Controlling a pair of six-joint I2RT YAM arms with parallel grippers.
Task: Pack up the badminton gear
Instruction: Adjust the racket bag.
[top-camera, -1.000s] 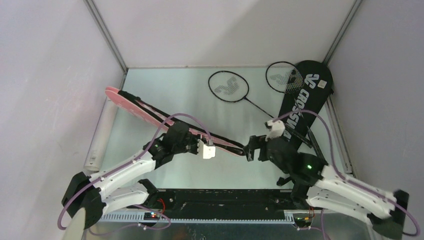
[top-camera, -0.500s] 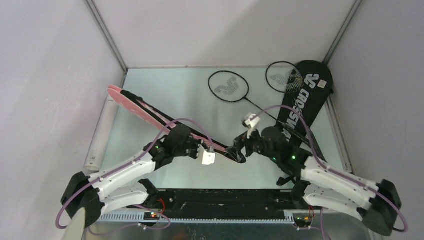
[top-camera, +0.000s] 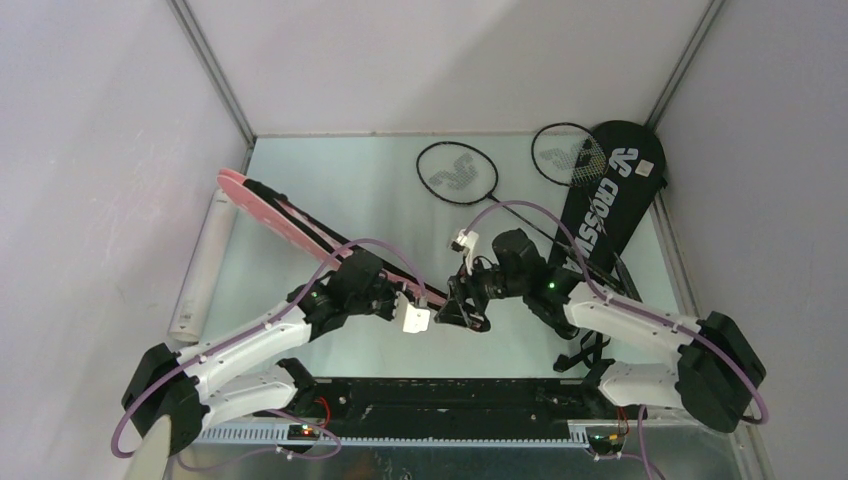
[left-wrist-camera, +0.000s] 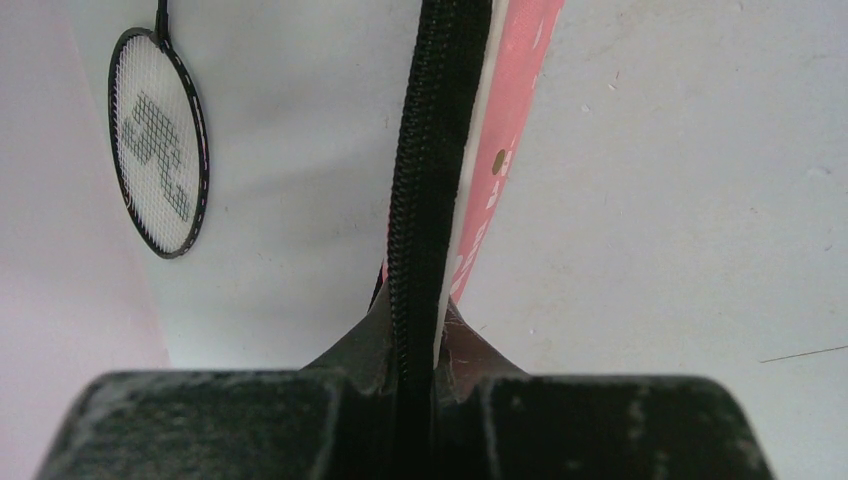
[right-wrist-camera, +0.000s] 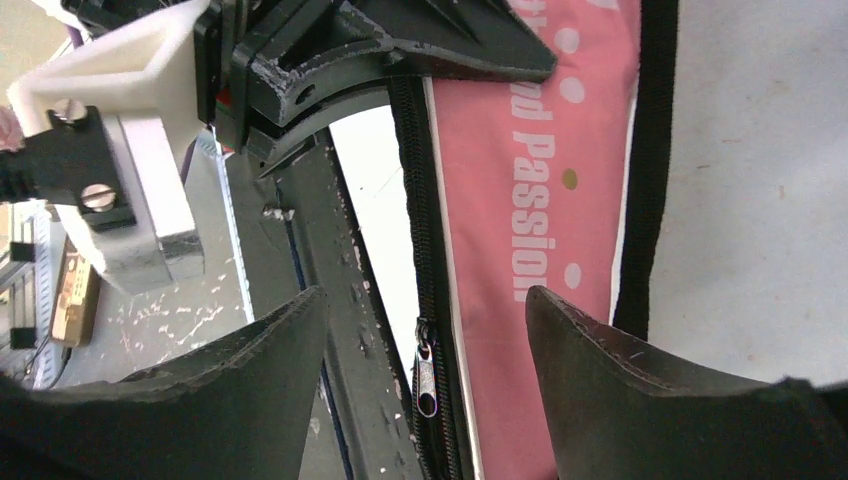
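The pink bag lies aslant from the back left towards the middle, its narrow end raised. My left gripper is shut on the bag's black zipper edge, which runs straight between its jaws. My right gripper is open at the bag's narrow end. In the right wrist view its fingers straddle the zipper track, and the silver zipper pull hangs between them untouched. The pink bag shows white lettering there. Two black rackets lie at the back. The black "CROSSWAY" bag lies at the right.
A long translucent white tube lies along the left wall. One racket's handle passes over the black bag's edge. A black rail with the arm bases runs along the near edge. Walls close in on three sides.
My right arm has swung left at the pink bag's narrow end, and its jaws have narrowed a little. The left gripper has kept its hold, the bag shifting slightly.
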